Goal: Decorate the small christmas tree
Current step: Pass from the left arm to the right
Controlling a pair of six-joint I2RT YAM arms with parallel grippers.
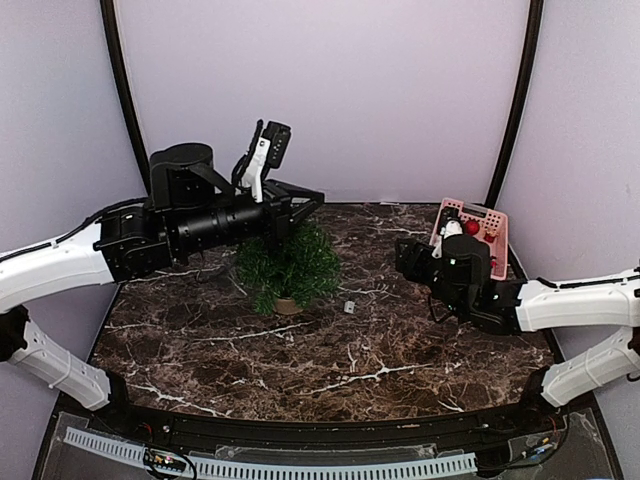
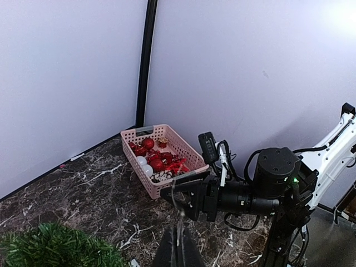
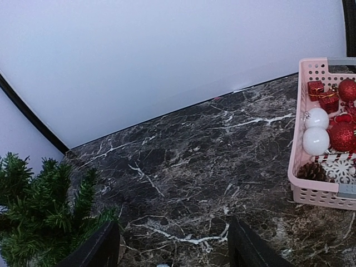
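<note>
Small christmas tree (image 1: 290, 262): upright on table (image 1: 300, 360), directly under left hand.
Left hand (image 1: 308, 200): fingers together, poised over top branches.
Right hand (image 3: 175, 253): fingers apart, empty, near basket (image 3: 317, 194), likely to pick an ornament.

The small christmas tree (image 1: 292, 268) is standing upright just left of centre in the top view, resting on the dark marbled tabletop (image 1: 330, 370). Its bushy dark green needle branches are spreading outward and drooping a little, overhanging the small round tan base (image 1: 288, 306), so only the front of the base is showing beneath them. Its tip is lying hidden in that view. In the left wrist view, part of the tree (image 2: 55, 247) is peeking in at the lower left corner. In the right wrist view, the tree (image 3: 39, 211) is filling the lower left edge, its needled sprigs pointing upward.
</note>
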